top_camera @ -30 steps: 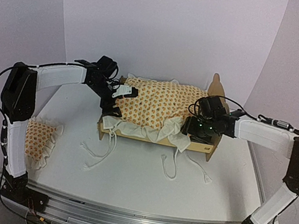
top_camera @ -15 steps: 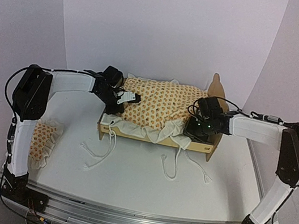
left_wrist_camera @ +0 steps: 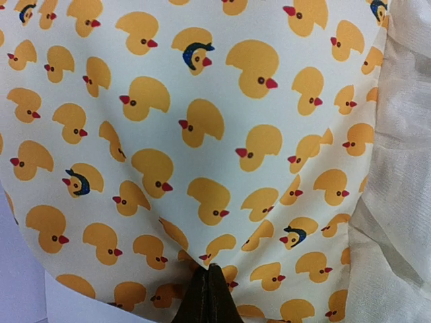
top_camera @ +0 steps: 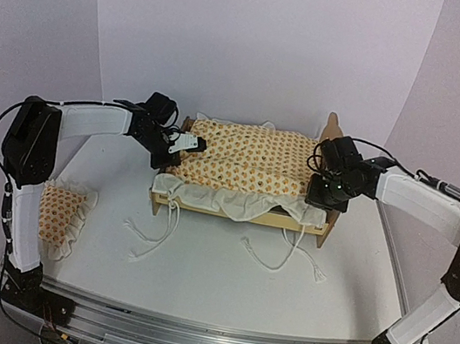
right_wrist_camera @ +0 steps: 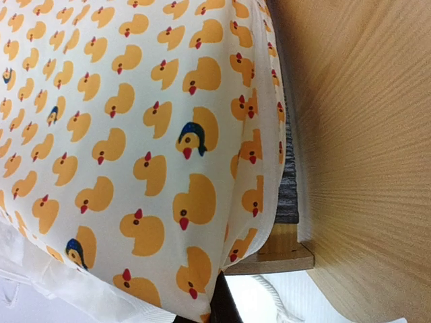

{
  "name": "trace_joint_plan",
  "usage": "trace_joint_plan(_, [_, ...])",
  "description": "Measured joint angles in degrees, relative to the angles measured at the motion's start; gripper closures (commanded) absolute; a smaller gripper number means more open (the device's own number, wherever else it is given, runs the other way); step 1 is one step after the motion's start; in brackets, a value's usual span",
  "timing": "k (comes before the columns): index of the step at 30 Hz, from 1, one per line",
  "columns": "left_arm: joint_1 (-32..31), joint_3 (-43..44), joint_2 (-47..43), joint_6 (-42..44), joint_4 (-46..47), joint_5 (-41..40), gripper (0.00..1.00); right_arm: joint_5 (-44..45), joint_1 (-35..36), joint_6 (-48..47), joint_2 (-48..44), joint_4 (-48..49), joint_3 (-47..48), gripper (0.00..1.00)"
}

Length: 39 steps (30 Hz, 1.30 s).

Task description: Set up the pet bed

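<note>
The pet bed [top_camera: 245,215] is a light wooden frame in the middle of the table, with its headboard [top_camera: 334,130] at the right end. A cream cushion [top_camera: 245,160] printed with orange ducks lies across it, its ruffle hanging over the front rail. My left gripper [top_camera: 178,149] is at the cushion's left end, and in the left wrist view it [left_wrist_camera: 209,270] is shut on a fold of the duck fabric [left_wrist_camera: 202,134]. My right gripper [top_camera: 324,198] pinches the cushion's right front corner [right_wrist_camera: 168,168] beside the headboard [right_wrist_camera: 363,134]. The dark grey base [right_wrist_camera: 290,178] shows in the gap.
A small matching ruffled pillow [top_camera: 60,212] lies at the left, near the left arm's base. White tie cords [top_camera: 152,231] trail from the cushion onto the table in front of the bed. Curved white walls close in the back and sides.
Both grippers have shut on the cushion. The right gripper has moved right, toward the headboard, and the cushion now lies flatter and further along the frame.
</note>
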Motion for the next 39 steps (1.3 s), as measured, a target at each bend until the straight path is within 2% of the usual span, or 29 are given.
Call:
trace_joint_plan(7, [-0.5, -1.2, -1.6, 1.4, 0.1, 0.2, 1.00, 4.7, 0.1, -1.6, 2.5, -4.3, 0.0, 1.00])
trace_joint_plan(11, [-0.4, -1.8, -1.6, 2.2, -0.3, -0.7, 1.00, 7.0, -0.1, -2.5, 3.1, -6.9, 0.8, 0.75])
trace_joint_plan(12, [-0.1, -1.8, -1.6, 2.4, -0.7, -0.7, 0.97, 7.2, -0.3, -3.0, 3.2, -7.8, 1.3, 0.70])
trace_joint_plan(15, [0.7, -1.8, -1.9, 3.1, -2.6, 1.1, 0.73, 6.3, -0.5, -4.8, 3.2, -9.4, 2.9, 0.59])
trace_joint_plan(16, [0.9, -1.8, -2.2, 3.2, -3.4, 2.3, 0.67, 5.7, -0.5, -5.7, 3.2, -9.6, 3.4, 0.52])
trace_joint_plan(18, [1.1, -1.8, -2.8, 3.2, -4.8, 4.7, 0.56, 4.3, -0.1, -7.0, 3.2, -9.7, 3.9, 0.32])
trace_joint_plan(20, [1.1, -1.5, -3.4, 3.3, -6.5, 7.1, 0.45, 2.5, 0.5, -7.9, 2.6, -9.8, 4.0, 0.21])
trace_joint_plan(22, [1.1, -0.5, -3.7, 3.3, -8.3, 9.1, 0.36, 0.6, 1.2, -8.8, 1.2, -10.1, 4.0, 0.19])
trace_joint_plan(27, [0.9, 4.9, -3.8, 3.8, -12.0, 14.7, 0.27, -5.1, 2.3, -8.6, -6.3, -10.2, 3.8, 0.20])
trace_joint_plan(30, [0.7, 10.8, -3.8, 3.4, -14.8, 19.9, 0.26, -6.9, 2.4, -4.9, -13.5, -9.3, 0.0, 0.27])
trace_joint_plan(32, [-0.1, 14.2, -4.1, 3.0, -16.1, 22.1, 0.26, -7.1, 2.4, -1.1, -18.9, -10.0, -4.1, 0.36])
trace_joint_plan(35, [-4.4, 16.7, -5.9, 2.5, -17.8, 22.8, 0.27, -7.1, 2.4, 6.9, -24.9, -12.2, -11.0, 0.40])
trace_joint_plan(37, [-9.9, 16.6, -7.1, 2.2, -18.8, 22.8, 0.27, -7.2, 2.4, 11.4, -26.0, -13.4, -15.8, 0.36])
trace_joint_plan(39, [-16.4, 15.3, -7.5, 1.5, -18.4, 23.0, 0.25, -7.0, 2.4, 14.3, -24.5, -13.9, -19.8, 0.24])
